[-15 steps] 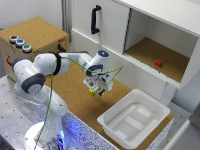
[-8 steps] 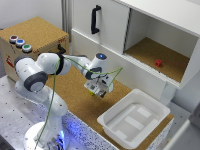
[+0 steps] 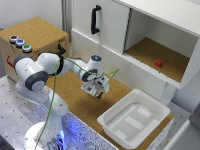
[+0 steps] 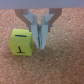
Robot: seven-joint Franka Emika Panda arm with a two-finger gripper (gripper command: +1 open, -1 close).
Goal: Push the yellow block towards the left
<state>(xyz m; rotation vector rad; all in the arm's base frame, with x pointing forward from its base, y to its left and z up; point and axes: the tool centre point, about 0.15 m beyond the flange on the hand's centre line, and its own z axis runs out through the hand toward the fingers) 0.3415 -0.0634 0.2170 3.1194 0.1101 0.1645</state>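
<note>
The yellow block [image 4: 22, 42], a small bright yellow cube with a dark mark on its face, sits on the cork surface in the wrist view. My gripper [image 4: 40, 44] is low over the cork, its two grey fingers [image 4: 35, 27] pressed together with nothing between them. The fingertips stand right beside one face of the block; I cannot tell whether they touch it. In the exterior view my gripper [image 3: 96, 91] is down at the cork floor [image 3: 75, 100] in front of the cabinet, and the block is hidden under the hand.
A white plastic tray [image 3: 132, 120] stands just to the exterior view's right of the gripper. A small red block [image 3: 158, 63] lies in the open cabinet compartment. The white cabinet with a black handle [image 3: 94, 19] rises behind. A cork box with buttons [image 3: 20, 44] stands at the exterior view's left.
The wrist and hand have moved down nearer the cork floor; the gripper has closed from wide open. No clear movement of the block is visible.
</note>
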